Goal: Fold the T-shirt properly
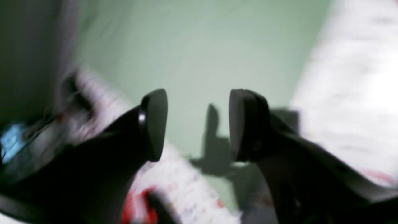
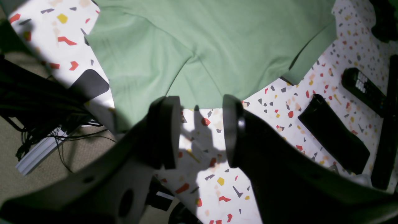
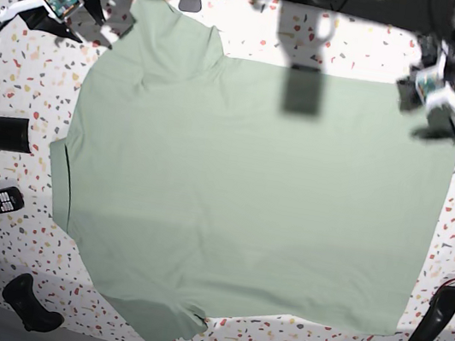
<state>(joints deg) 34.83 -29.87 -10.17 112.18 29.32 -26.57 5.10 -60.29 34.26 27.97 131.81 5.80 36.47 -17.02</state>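
On the speckled terrazzo table (image 3: 368,46): one T-shirt (image 3: 249,200), pale sage green, spread flat and filling most of the surface, one short sleeve toward the far left corner in the base view and another at the near edge.

Left gripper (image 1: 197,124): black jaws parted with a clear gap, nothing between them, hovering over green cloth; view blurred.

Right gripper (image 2: 201,130): jaws parted, empty, poised above bare table just beside the shirt's edge, not touching it.

Along the table's side: black remote control (image 2: 362,85) with pale buttons; black oblong case (image 2: 334,138) near it, well clear of the shirt.
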